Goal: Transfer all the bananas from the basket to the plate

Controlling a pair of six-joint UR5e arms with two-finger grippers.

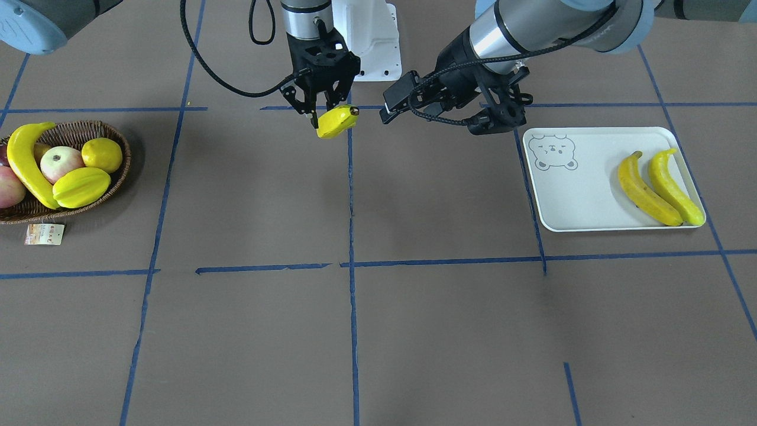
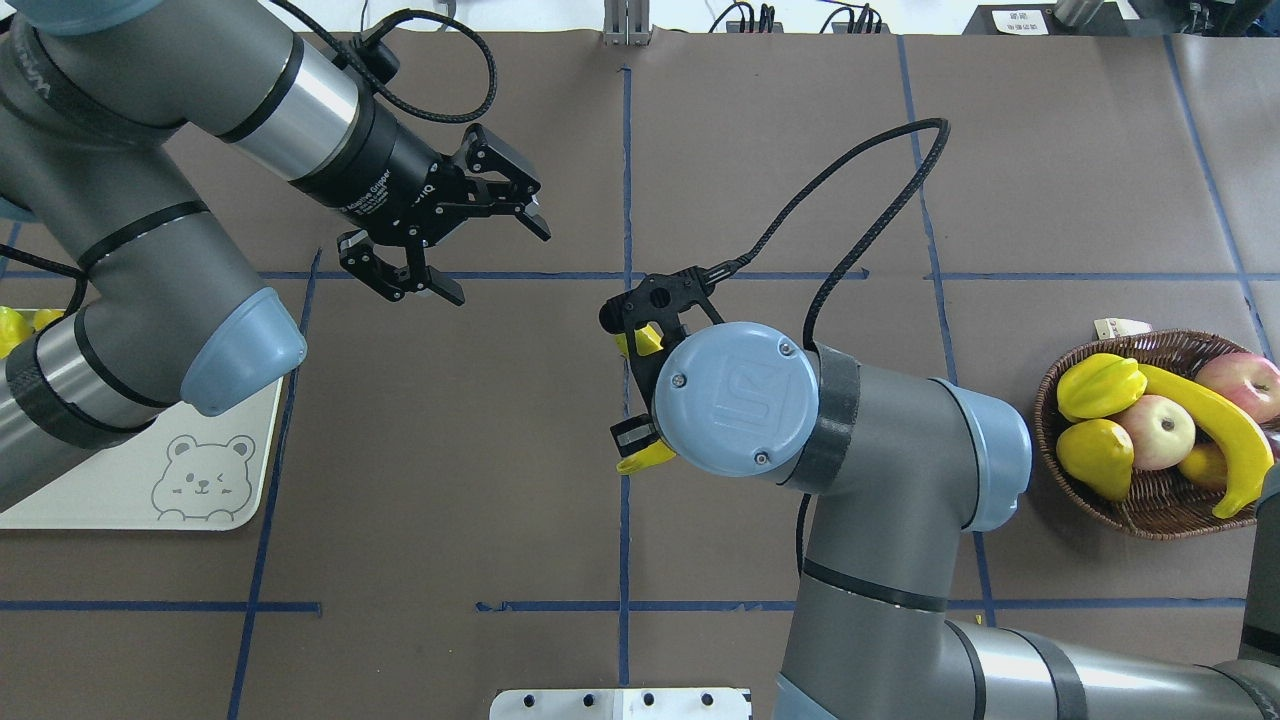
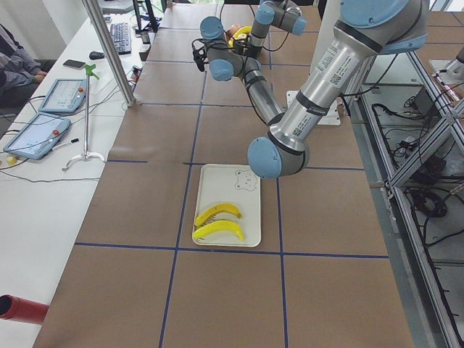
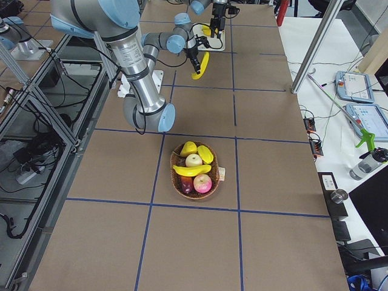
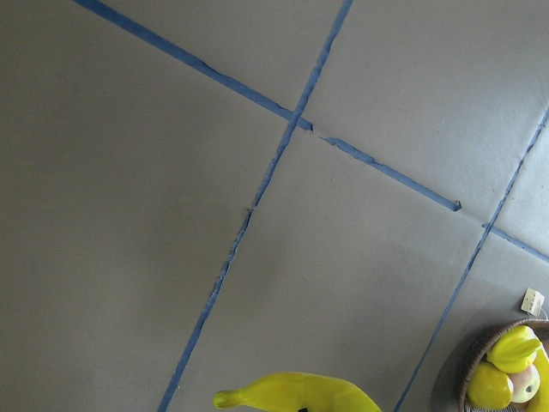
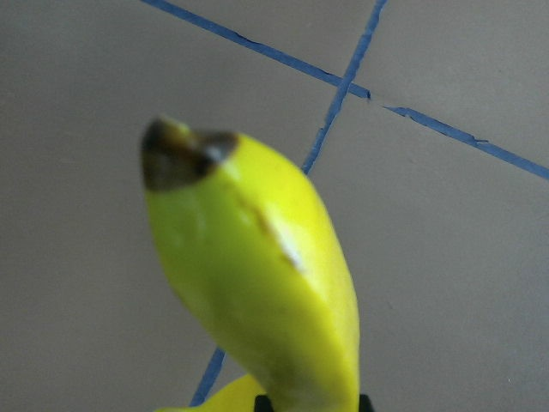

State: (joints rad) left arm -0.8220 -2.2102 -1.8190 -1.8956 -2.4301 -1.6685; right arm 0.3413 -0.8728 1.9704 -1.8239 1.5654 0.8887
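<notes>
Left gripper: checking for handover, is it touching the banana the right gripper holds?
Apart. Overhead exterior view shows bare table between the open left gripper and the banana in the right gripper.

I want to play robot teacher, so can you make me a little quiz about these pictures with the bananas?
1. How many bananas lie on the plate?
2. True or false: the basket is all out of bananas.
3. Which gripper carries the lifted banana: A left, B right?
Key: 1: two. 2: false, one is in it. 3: B, the right gripper.
</notes>
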